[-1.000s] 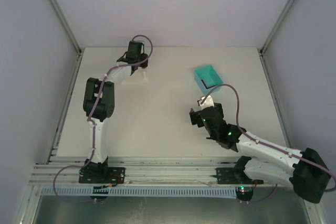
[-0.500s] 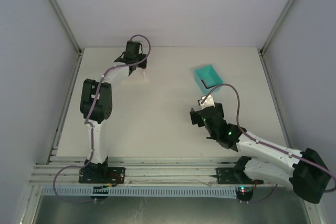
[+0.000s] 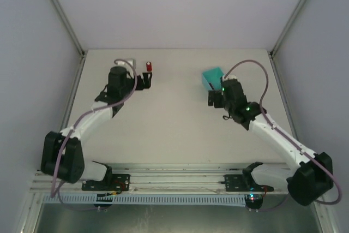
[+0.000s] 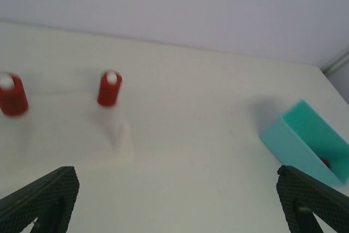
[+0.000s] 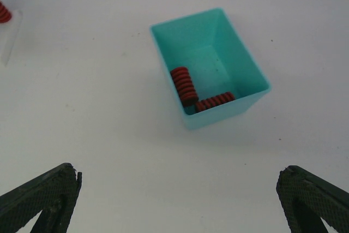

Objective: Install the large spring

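The left gripper (image 4: pixel 175 185) is wide open with nothing between its fingers. It hangs well above the table (image 3: pixel 174 129) on the left side, just short of a white base (image 4: pixel 82 135). Two red springs stand upright on that base, each slipped over a white peg whose tip shows at the top. In the left wrist view one spring (image 4: pixel 12 94) sits at the left edge of the picture and the other spring (image 4: pixel 109 88) to its right, apart from each other and clear of the gripper. That view is soft, so I cannot tell which of the two is wider. From above, the arm covers much of the base.

The right gripper (image 5: pixel 179 181) is also wide open and holds nothing. It hovers over bare table just beside the teal bin (image 5: pixel 240 64), on the bin's near side. The bin stands on the right half of the table, well apart from the base.

Two more red springs lie in the bin. The thick spring (image 5: pixel 184 85) rests against the left wall as the right wrist camera sees it, pointing along the bin's length. The thin spring (image 5: pixel 215 102) lies across the near end of the bin, against the near wall. Its left end is close to the thick one's lower end, though I cannot tell if they touch. Neither gripper touches the bin or anything in it.
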Robot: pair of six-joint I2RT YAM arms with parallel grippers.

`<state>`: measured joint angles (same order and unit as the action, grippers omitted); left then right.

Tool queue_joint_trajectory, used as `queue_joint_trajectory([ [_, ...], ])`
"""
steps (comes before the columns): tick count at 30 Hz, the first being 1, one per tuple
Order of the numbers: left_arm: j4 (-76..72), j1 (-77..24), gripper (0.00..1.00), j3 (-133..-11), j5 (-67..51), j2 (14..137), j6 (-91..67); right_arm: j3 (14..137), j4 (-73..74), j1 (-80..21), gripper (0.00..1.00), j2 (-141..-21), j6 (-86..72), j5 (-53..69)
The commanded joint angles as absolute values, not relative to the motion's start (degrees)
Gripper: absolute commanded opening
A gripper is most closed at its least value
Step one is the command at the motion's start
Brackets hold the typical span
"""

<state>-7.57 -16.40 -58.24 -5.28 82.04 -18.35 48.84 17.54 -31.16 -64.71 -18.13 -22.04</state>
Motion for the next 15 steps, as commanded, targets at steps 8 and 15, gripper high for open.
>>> queue_joint_trajectory([
  [8, -21.24, -25.04, 0.99, -31.82, -5.53, 69.84, -21.33, 68.79, 29.82, -14.27, 0.79, -85.18, -11.31, 0.92],
  [15, -24.81, -28.12, 0.99, -29.98, -4.53, 72.44, -17.93, 83.21, 38.77, -7.78, 0.53, -102.31, -4.76, 6.7],
])
